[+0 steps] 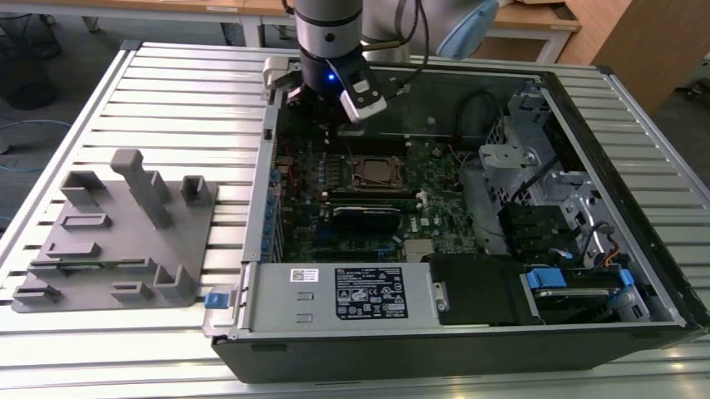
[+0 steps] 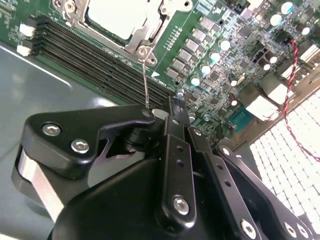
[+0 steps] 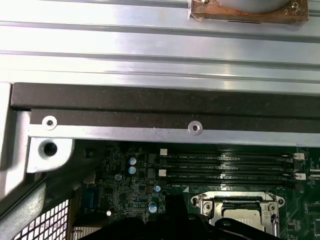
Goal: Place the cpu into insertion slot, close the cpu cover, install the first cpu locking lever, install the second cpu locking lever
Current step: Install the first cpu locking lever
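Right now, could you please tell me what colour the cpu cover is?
Silvery bare metal; the cpu cover shows best in the second wrist view.

I get bright, even light: glare streaks the slatted desk [image 1: 166,91], the computer case [image 1: 332,349] is shadowed inside, and the cpu [image 2: 117,15] washes out white.

One computer case [image 1: 444,353], one grey fixture [image 1: 122,253], four memory slots [image 3: 225,161], one cpu [image 2: 112,15].
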You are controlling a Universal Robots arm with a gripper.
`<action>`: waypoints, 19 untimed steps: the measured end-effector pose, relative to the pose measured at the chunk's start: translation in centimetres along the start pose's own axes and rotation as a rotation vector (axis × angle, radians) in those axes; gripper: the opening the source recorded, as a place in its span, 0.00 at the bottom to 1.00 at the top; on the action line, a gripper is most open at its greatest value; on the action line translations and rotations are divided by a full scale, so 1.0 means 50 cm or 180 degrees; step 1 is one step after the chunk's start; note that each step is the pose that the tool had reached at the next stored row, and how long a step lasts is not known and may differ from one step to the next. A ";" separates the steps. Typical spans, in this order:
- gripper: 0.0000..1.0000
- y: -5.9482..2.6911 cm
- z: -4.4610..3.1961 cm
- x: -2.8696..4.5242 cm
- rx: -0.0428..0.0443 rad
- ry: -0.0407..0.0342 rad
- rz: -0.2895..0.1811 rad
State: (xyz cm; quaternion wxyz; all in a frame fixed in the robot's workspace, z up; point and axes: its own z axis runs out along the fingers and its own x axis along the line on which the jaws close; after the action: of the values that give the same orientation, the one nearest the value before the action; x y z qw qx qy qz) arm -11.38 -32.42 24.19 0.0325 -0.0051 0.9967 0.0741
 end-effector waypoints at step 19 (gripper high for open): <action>0.11 0.002 -0.016 -0.005 -0.0038 -0.0001 0.0002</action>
State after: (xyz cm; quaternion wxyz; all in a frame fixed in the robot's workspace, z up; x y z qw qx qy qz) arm -11.19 -32.43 24.99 0.0325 -0.0049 0.9963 0.0800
